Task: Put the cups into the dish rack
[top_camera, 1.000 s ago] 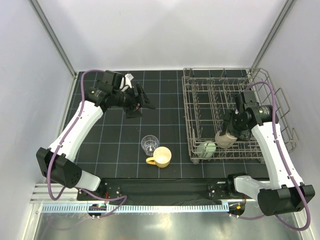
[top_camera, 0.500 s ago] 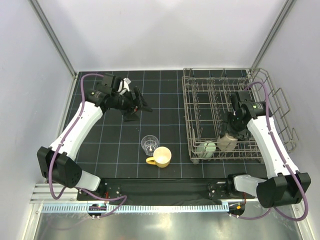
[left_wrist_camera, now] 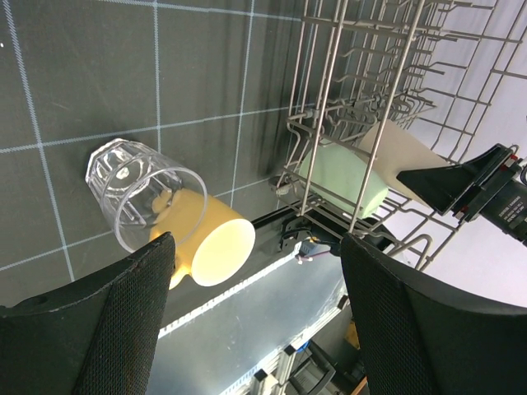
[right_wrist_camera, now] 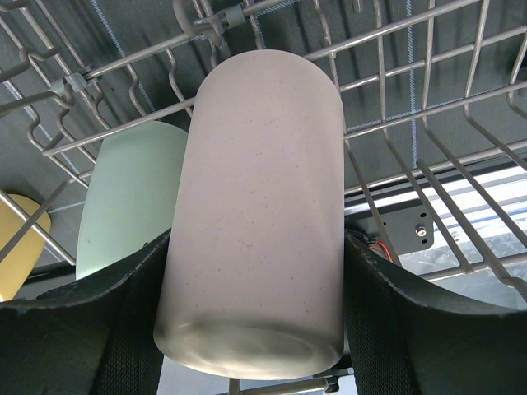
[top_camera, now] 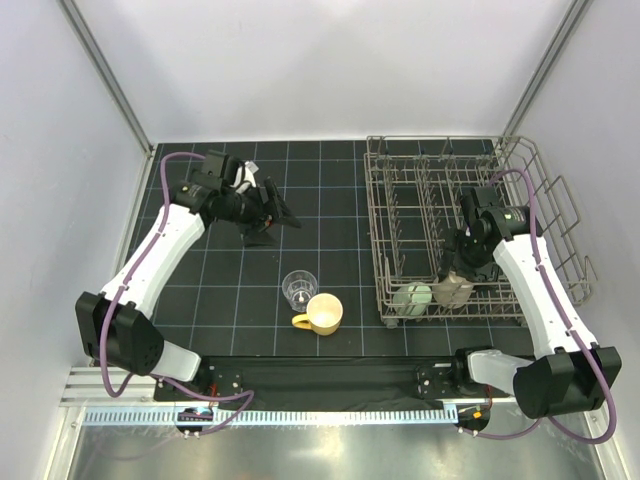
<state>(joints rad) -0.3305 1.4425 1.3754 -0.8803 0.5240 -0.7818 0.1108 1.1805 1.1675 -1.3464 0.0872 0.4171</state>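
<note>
The tan tumbler [right_wrist_camera: 255, 206] is low inside the dish rack [top_camera: 430, 180], clamped in my right jaws, just beside the pale green cup [top_camera: 413, 297], perhaps touching it. The clear glass [top_camera: 298, 288] and yellow mug [top_camera: 323, 313] are on the tabletop [top_camera: 220, 290]. My left jaws hang wide and empty.

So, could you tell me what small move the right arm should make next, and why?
Probably open the right gripper and let go of the tan tumbler. The gripper is clamped on the tumbler, which is already low inside the dish rack, right beside the pale green cup. Whether it rests on the wires is hard to tell, so a slight lowering first may be safer.
</note>
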